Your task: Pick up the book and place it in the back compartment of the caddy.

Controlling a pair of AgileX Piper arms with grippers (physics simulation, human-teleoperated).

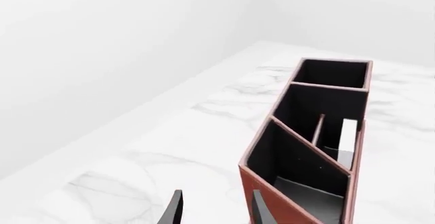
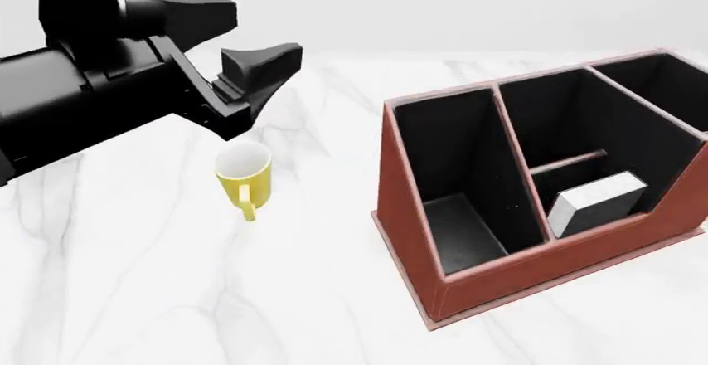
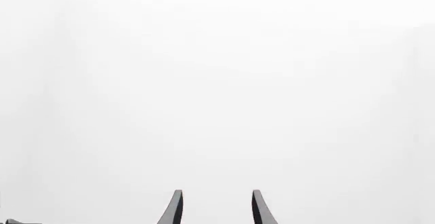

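Observation:
The caddy (image 2: 487, 278) is a reddish-brown box with a black inside, standing at the right of the table. The book (image 2: 598, 197) stands inside it, white page edges up. It sits in the small back compartment (image 2: 655, 184), between the short cross divider and the caddy's low wall. The left wrist view shows the same book (image 1: 348, 135) inside the caddy (image 1: 272, 198). My left gripper (image 2: 267, 26) hangs open and holds nothing, high above the table and well left of the caddy. My right gripper (image 3: 216, 208) is open with nothing between its fingers, facing blank white.
A yellow mug (image 2: 244, 178) stands on the white marble table (image 2: 166, 299), below my left gripper and left of the caddy. The left arm's black body fills the upper left of the front view. The right arm is out of the front view.

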